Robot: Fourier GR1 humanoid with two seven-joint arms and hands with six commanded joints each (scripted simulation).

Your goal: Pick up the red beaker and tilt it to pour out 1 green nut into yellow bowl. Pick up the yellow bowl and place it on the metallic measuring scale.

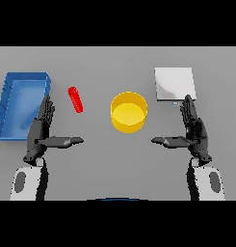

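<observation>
A small red beaker [75, 99] stands upright on the grey table, left of centre. The yellow bowl [129, 112] stands upright in the middle; I see nothing in it. Behind it to the right sits the flat metallic measuring scale [174, 84]. My left hand [41, 130] hovers open below and left of the beaker, fingers straight, thumb pointing inward. My right hand [194, 130] mirrors it, open, just in front of the scale and right of the bowl. Neither hand touches anything. No green nut is visible.
A blue tray [8, 103] stands at the far left, its near right corner beneath my left hand's palm. Bare grey table lies between the two hands in front of the bowl.
</observation>
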